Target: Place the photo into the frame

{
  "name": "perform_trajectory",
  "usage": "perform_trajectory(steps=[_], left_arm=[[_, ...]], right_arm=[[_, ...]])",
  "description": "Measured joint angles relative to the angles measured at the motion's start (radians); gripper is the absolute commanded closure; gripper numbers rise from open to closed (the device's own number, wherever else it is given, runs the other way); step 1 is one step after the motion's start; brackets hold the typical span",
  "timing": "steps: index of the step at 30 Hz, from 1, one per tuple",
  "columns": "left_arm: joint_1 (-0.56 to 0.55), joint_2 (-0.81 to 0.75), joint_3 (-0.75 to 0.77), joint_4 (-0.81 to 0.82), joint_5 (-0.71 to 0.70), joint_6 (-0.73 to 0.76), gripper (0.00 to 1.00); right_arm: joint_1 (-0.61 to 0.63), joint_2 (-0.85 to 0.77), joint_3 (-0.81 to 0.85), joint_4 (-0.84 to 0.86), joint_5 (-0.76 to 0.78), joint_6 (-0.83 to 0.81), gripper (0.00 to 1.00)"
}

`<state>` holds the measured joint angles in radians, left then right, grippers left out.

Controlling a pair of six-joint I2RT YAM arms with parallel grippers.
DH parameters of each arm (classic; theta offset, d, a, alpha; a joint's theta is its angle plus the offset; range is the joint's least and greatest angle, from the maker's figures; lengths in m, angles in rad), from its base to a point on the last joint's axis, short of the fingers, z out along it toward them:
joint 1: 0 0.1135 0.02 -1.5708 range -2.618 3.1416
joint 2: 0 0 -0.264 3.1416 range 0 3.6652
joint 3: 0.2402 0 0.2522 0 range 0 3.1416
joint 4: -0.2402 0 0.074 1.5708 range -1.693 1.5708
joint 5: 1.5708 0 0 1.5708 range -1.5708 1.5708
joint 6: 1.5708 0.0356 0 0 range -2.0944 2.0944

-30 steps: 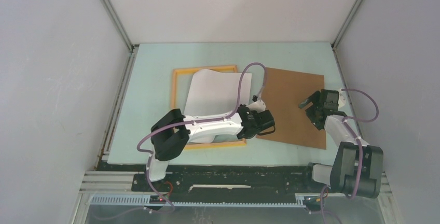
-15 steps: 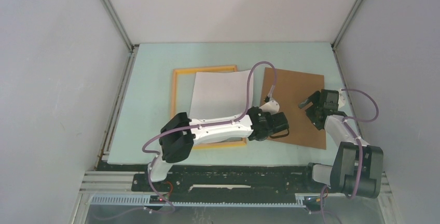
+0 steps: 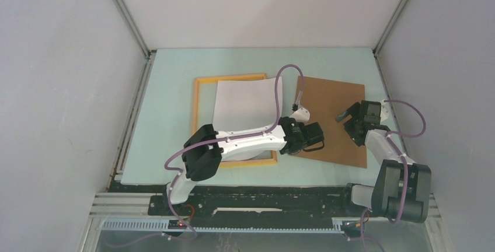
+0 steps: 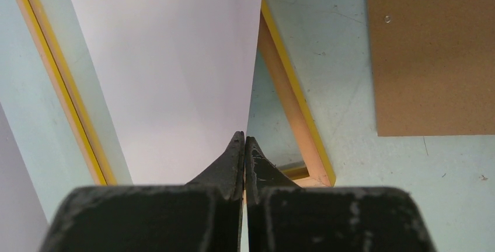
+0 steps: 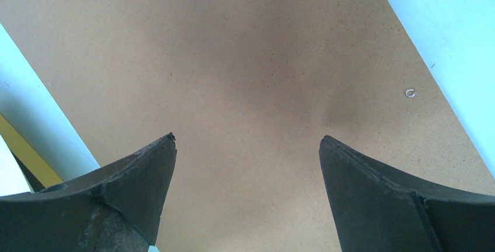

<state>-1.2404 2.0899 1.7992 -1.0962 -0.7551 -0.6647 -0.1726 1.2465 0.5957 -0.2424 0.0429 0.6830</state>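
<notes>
Paper meets wood at a slant, and that slant decides the next move. The photo lies white back up over the frame, its long axis running away from the arms, roughly along the long rails but skewed. Its far right part rides over the right rail, while a strip of table shows between its left edge and the left rail.

The left gripper is at the near right corner of the print. Its dark fingers are pressed together, and the sheet's right edge runs straight into them, so I judge it is pinching that corner. From that hand the print stretches away and to the left. To drop inside the rails, it looks as though it needs to swing left.

The right gripper hovers with fingers spread above the brown fibreboard sheet, well apart from the print, so the left arm is the nearer one.

The print looks thin, smooth and limp. The frame is narrow orange-yellow wood with squared corners. The fibreboard is matte, finely speckled, flat and stiff.
</notes>
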Motion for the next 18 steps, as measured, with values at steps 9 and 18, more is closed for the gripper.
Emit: perform_trajectory(steps=[9,18], left_arm=[[0.010,0.037,0.059,-0.023,-0.021,-0.043,1.00],[0.037,0.105,0.162,-0.018,-0.020,-0.060,1.00]], right_arm=[[0.003,0.000,0.000,0.000,0.000,0.000,0.00],[0.004,0.004,0.000,0.000,-0.001,0.000,0.00]])
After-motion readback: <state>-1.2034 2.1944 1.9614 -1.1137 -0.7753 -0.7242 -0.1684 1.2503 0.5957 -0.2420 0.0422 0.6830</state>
